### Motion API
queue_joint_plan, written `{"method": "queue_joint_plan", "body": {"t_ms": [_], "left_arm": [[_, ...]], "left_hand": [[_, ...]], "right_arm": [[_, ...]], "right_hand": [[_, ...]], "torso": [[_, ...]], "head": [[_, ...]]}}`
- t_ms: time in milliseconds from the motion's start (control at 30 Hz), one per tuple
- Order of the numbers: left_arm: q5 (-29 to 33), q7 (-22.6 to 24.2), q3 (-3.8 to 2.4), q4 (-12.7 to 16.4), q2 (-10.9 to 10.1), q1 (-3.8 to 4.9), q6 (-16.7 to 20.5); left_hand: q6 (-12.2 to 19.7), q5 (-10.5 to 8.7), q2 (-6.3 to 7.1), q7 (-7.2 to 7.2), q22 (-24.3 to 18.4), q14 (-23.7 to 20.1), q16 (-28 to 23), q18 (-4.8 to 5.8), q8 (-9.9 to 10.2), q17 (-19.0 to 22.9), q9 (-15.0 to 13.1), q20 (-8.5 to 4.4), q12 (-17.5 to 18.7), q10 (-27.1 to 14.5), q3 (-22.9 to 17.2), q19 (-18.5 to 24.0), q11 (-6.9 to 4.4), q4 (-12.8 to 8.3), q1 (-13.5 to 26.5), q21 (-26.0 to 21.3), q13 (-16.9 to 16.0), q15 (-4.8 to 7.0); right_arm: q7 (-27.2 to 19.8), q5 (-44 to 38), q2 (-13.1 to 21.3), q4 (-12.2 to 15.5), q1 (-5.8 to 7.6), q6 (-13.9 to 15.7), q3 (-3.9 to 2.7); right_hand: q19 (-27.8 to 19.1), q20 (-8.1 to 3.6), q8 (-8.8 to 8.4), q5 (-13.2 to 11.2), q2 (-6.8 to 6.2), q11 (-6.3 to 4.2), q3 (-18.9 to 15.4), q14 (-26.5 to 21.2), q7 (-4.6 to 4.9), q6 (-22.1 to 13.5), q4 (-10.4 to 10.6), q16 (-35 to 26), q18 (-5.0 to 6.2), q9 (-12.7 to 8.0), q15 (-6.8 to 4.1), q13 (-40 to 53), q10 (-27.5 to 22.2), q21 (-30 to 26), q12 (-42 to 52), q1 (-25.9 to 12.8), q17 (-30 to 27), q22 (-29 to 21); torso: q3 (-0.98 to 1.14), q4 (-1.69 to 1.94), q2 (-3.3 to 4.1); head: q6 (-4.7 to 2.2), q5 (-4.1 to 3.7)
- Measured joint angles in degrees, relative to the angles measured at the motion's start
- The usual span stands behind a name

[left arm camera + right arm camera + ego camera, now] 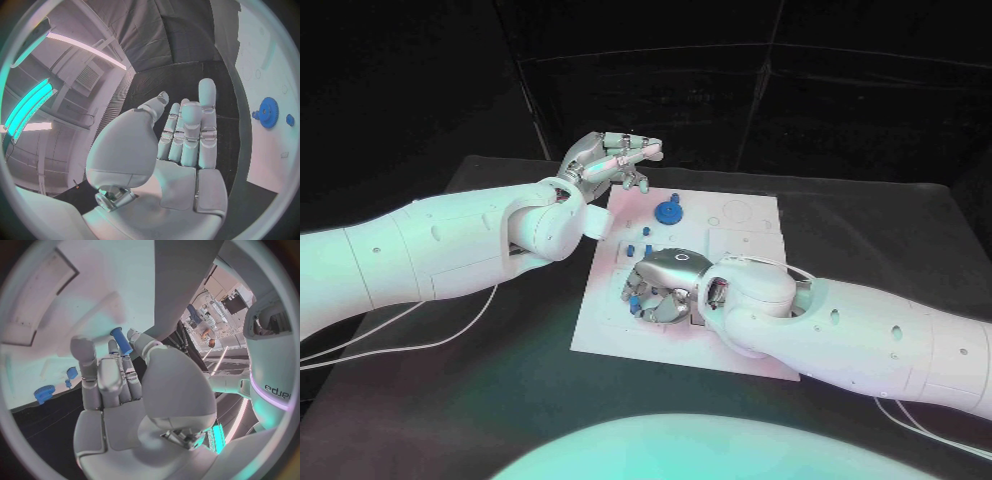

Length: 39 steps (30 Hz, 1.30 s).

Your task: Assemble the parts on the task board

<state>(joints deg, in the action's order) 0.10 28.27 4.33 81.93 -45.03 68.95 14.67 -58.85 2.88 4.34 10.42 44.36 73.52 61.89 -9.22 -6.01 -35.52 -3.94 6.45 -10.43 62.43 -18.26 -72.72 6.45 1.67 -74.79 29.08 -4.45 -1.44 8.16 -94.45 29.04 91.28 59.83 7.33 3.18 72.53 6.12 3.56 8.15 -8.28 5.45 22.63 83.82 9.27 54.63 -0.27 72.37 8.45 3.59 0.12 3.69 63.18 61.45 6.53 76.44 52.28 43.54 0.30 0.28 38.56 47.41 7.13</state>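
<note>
The white task board [747,225] lies in the middle of the black table. My right hand [669,284] hovers over its near left part and is opening, with nothing held. A blue gear [669,210] stands near the board's far left; it also shows as the gear [269,112] and the gear [44,393]. Small blue pegs [646,243] stand between the gear and my right hand. My left hand [607,158] is raised beyond the board's far left corner, its fingers [187,132] stretched out, holding nothing.
The black table [473,380] surrounds the board, with bare room at the near left and far right. My left forearm [444,245] stretches along the board's left side. Cables [387,345] trail on the table at the near left.
</note>
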Motion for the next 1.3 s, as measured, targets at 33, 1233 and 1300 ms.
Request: {"method": "queue_joint_plan", "body": {"t_ms": [33,1233,1300], "left_arm": [[0.00,0.00,0.00,0.00,-0.03,0.00,0.00],[0.01,-0.06,0.48,0.13,-1.25,-0.01,-0.10],[0.01,-0.07,0.84,0.26,-1.57,-0.01,-0.14]], "left_hand": [[0.00,0.00,0.00,0.00,0.00,0.00,0.00,0.00,0.00,0.00,0.00,0.00,0.00,0.00,0.00,0.00,0.00,0.00,0.00,0.00,0.00,0.00],[0.00,0.00,0.00,0.00,-0.09,-0.22,0.00,0.00,-0.23,0.00,0.00,0.00,-0.27,0.00,0.24,0.00,0.00,-0.25,0.00,0.00,0.00,0.21],[0.00,0.00,0.00,0.00,-0.09,-0.22,0.00,0.01,-0.23,0.00,0.00,0.00,-0.27,0.00,0.24,0.00,0.00,-0.25,0.00,-0.23,0.00,0.21]], "right_arm": [[0.03,-0.04,0.09,0.08,-0.01,0.32,0.00],[5.27,18.71,28.08,14.83,1.57,16.12,-2.06],[7.29,19.34,28.94,14.86,0.87,16.14,-2.07]], "right_hand": [[-0.26,-0.09,0.00,0.00,0.00,0.03,-0.57,-0.09,-0.02,-0.86,0.08,0.00,0.00,0.03,0.09,0.09,-0.72,-0.28,0.00,0.00,-0.27,-0.41],[5.93,-2.95,10.06,14.38,1.69,-3.82,-20.23,0.24,-2.78,2.89,10.28,9.78,-1.38,2.75,-2.72,46.23,8.83,10.53,56.39,-3.75,16.73,14.98],[6.04,-2.83,11.09,15.76,2.07,-3.72,-21.78,0.24,-3.02,2.56,11.84,10.03,-1.38,2.89,-2.72,52.00,10.00,10.61,60.90,-4.14,17.66,15.31]], "torso": [[0.00,0.00,-0.01],[-0.02,-1.26,-0.75],[0.12,-1.60,-0.83]], "head": [[-0.03,0.00],[-3.12,-5.51],[-3.14,-5.87]]}}
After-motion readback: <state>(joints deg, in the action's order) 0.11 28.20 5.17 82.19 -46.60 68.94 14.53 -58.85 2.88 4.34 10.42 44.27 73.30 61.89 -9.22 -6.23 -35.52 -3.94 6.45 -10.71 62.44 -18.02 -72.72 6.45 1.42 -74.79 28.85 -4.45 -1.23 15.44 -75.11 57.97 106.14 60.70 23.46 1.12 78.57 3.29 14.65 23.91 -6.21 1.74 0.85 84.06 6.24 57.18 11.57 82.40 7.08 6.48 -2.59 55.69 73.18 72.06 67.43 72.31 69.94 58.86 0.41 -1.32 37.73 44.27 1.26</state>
